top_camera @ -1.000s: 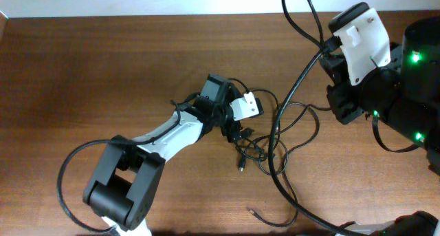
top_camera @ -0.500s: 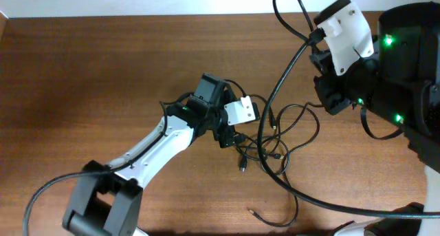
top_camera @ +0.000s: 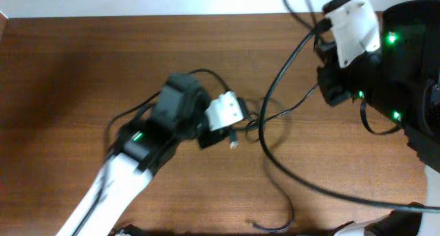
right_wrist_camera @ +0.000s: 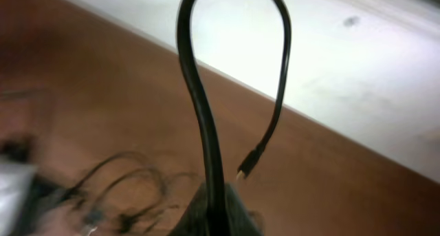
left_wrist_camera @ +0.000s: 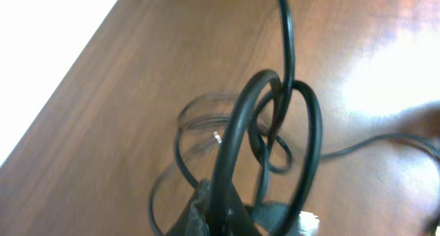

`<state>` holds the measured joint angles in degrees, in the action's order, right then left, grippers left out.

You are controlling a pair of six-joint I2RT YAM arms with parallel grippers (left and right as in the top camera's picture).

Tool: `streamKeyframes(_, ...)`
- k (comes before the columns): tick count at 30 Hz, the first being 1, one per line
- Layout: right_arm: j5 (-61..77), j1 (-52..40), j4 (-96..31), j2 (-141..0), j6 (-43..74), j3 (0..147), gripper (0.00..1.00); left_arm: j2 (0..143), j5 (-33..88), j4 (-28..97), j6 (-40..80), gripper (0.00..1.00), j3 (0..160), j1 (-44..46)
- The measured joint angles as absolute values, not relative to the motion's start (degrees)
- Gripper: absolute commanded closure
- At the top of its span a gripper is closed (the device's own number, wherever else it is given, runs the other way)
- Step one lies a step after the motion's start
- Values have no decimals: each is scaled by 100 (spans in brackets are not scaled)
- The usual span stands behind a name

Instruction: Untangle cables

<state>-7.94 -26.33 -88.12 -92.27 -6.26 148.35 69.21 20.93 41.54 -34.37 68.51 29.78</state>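
1. Overhead view
   - The cables (top_camera: pixel 256 122) lie as loose overlapping loops near the middle of the desk (top_camera: pixel 82 71), slightly towards its right edge. One strand trails off towards the near edge.
   - The left gripper (top_camera: pixel 227 131) sits at the left side of the tangle, and a small plug shows just beside it. The arm is blurred, but its jaws are pinching a strand.
   - The right gripper (top_camera: pixel 331 93) hangs near the far right corner, apart from the loops. Its jaws are hidden but shut on a cable.
   - The cable (top_camera: pixel 297 60) held by the right gripper sweeps across the tangle.

2. Left wrist view
   - A cable held in the fingertips loops up across the lens.
   - Behind it, thin blurred strands of the cables (left_wrist_camera: pixel 199 122) lie on the desk.

3. Right wrist view
   - A black cord (right_wrist_camera: pixel 206 126) arches up from the bottom edge and ends in a small plug. The jaws clamp it, and it is one of the cables.
   - Blurred loops lie on the desk at lower left.

4. Step in hand (judgement)
   - Separation is under way and the strands are not yet apart.

5. Next move (judgement)
   - Confirm a hold on a single strand.
   - Draw that strand away from the other cable towards the left edge.
   - Keep the right gripper's cable out of the loops.
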Motion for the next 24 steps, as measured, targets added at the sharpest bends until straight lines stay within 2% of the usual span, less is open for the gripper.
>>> streamKeyframes(3,-1446,-2633,-7968,-9190,-318,14829,96,5494,1476,5330,-2969,100,6862,2978)
streamKeyframes(6,-2318,-2449,-6394,-8667,-191,14840,96,5046,937,5887,-2449,100,6858,2982)
streamKeyframes(9,-2847,-1039,-5575,-8431,-119,14940,96,5122,788,5959,-2141,100,6858,2982)
streamKeyframes(10,-2869,-250,-5334,-8637,19,14947,96,5122,779,5972,-2071,100,6858,2985)
streamKeyframes(11,-2871,12,-5280,-8781,82,14945,96,5122,762,5990,-2023,100,6858,2982)
streamKeyframes(13,-2386,784,-5201,-9397,154,14886,96,5122,740,6066,-1988,100,6858,2982)
streamKeyframes(18,-1131,2001,-5319,-10530,475,14245,96,5122,740,6097,-1951,100,6858,2982)
streamKeyframes(21,193,3138,-5612,-11898,580,14136,96,5122,740,6123,-1835,100,6858,2982)
streamKeyframes(24,867,3712,-5680,-12720,587,14116,96,5122,740,6329,-1815,100,6858,2982)
